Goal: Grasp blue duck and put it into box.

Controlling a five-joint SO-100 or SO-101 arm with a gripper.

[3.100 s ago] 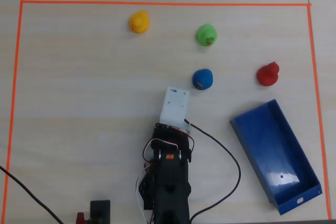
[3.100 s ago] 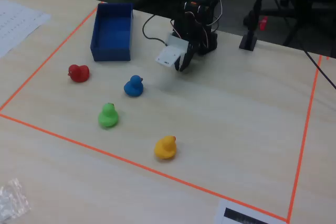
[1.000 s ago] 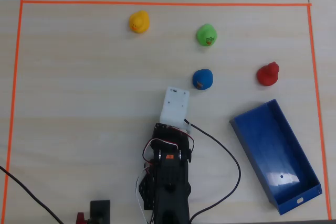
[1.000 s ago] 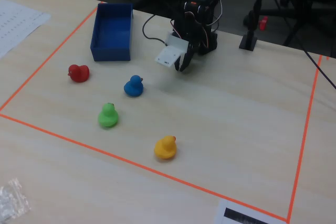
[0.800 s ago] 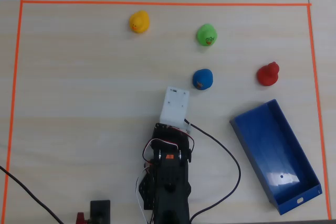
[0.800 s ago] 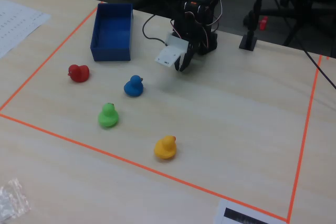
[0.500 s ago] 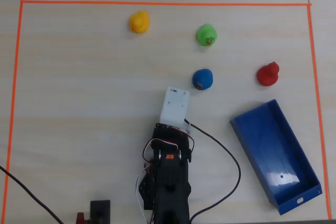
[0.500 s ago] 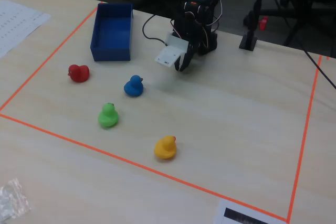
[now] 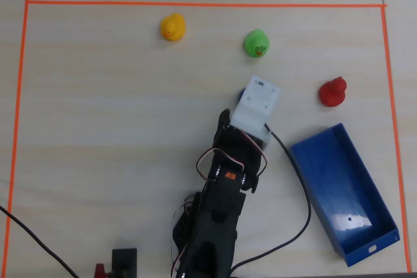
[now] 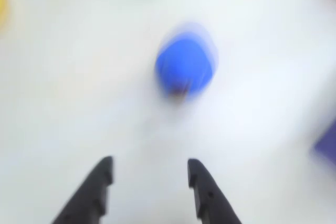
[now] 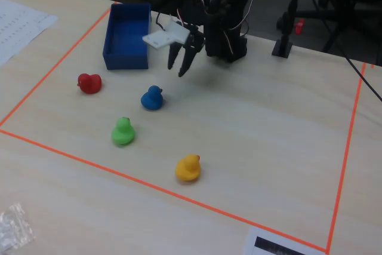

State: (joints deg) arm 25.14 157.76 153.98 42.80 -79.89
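Observation:
The blue duck (image 11: 152, 98) sits upright on the table, between the green and red ducks and the arm. In the wrist view it is a blurred blue blob (image 10: 185, 66) ahead of my fingertips. My gripper (image 11: 177, 68) hangs above the table just short of the duck, open and empty, and it also shows in the wrist view (image 10: 149, 170). In the overhead view the white wrist mount (image 9: 257, 103) hides part of the gripper and nearly all of the duck. The box (image 11: 125, 61) is a long blue tray and lies empty beside the arm, also in the overhead view (image 9: 339, 183).
A green duck (image 11: 123, 131), a red duck (image 11: 89, 83) and a yellow duck (image 11: 188, 168) stand apart on the table. Orange tape (image 11: 149, 184) marks the work area. The arm's cables (image 9: 296, 180) run along the box's side.

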